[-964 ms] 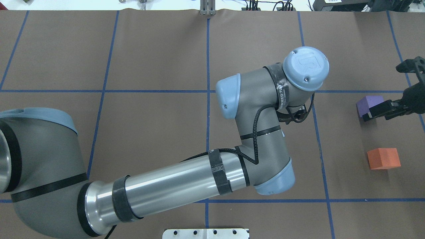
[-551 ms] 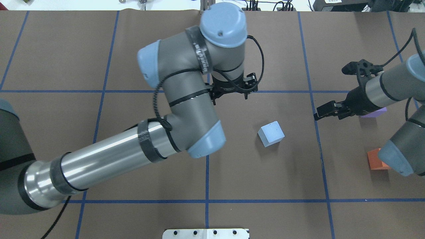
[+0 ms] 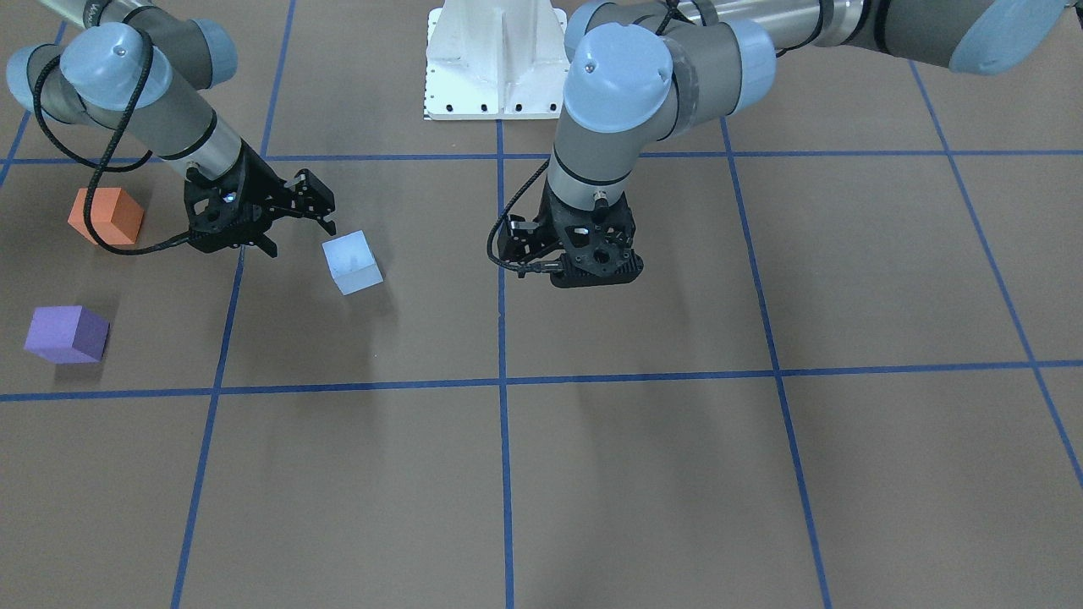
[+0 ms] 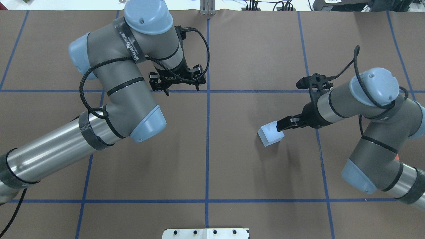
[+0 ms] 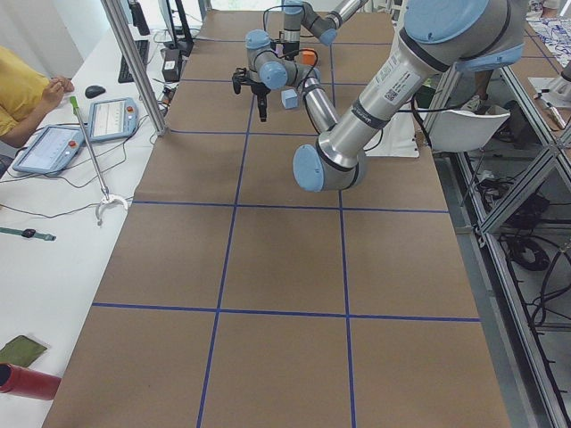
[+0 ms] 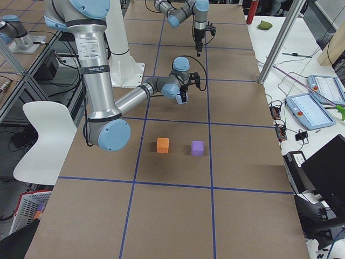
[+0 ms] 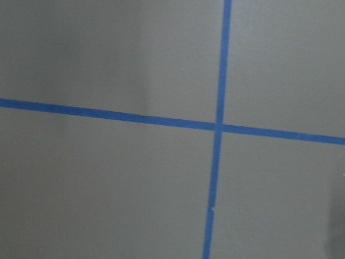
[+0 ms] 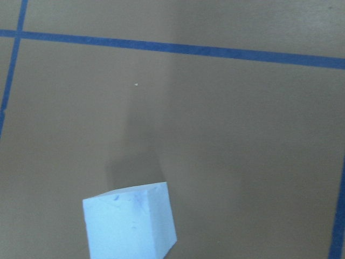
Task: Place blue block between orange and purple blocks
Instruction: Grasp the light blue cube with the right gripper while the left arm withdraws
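The light blue block (image 4: 269, 134) lies on the brown table, right of centre; it also shows in the front view (image 3: 352, 262) and low in the right wrist view (image 8: 132, 222). My right gripper (image 4: 281, 126) is open, tilted, just above the block's right edge, apart from it (image 3: 321, 207). My left gripper (image 4: 182, 89) is open and empty, pointing down over a tape crossing, well left of the block. The orange block (image 3: 106, 216) and the purple block (image 3: 66, 334) sit apart beyond the right arm; the overhead view hides both under that arm.
Blue tape lines divide the table into squares. The white robot base (image 3: 495, 59) stands at the robot's edge. An operator with tablets (image 5: 53, 147) sits at a side desk. The right arm's elbow (image 4: 360, 177) hangs over the orange block's area.
My left arm has swung away to the left and back, leaving the blue block on the table. My right arm has moved left from the purple block to the blue block.
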Robot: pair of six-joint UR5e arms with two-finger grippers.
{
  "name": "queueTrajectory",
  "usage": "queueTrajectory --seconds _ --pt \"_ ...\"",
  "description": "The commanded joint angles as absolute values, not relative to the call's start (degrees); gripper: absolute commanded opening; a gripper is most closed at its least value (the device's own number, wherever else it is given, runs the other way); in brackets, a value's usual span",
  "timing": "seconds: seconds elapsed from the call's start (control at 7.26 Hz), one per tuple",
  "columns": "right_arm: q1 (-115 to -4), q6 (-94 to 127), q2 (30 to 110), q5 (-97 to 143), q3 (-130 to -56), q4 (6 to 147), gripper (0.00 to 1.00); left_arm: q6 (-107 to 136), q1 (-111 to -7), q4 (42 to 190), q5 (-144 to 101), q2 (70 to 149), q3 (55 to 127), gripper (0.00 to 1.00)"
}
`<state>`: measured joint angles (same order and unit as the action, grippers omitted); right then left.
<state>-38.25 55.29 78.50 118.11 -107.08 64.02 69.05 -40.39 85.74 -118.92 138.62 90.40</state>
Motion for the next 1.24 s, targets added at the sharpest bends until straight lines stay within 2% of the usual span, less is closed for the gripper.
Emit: queueTrajectory --seconds 0.0,0.28,1.1 --pt "-33.86 55.37 76.65 113.04 -106.7 64.16 0.92 68.91 -41.83 85.95 -121.1 136.77 90.62 1.0" --pt "-33.22 54.58 72.53 110.92 -106.96 71.77 0.9 68.99 -41.84 86.04 -121.11 136.67 90.79 1.0" --pt "-31.29 50.46 72.16 103.02 -106.7 75.58 0.9 69.08 -41.75 86.13 -121.03 136.5 90.62 1.0"
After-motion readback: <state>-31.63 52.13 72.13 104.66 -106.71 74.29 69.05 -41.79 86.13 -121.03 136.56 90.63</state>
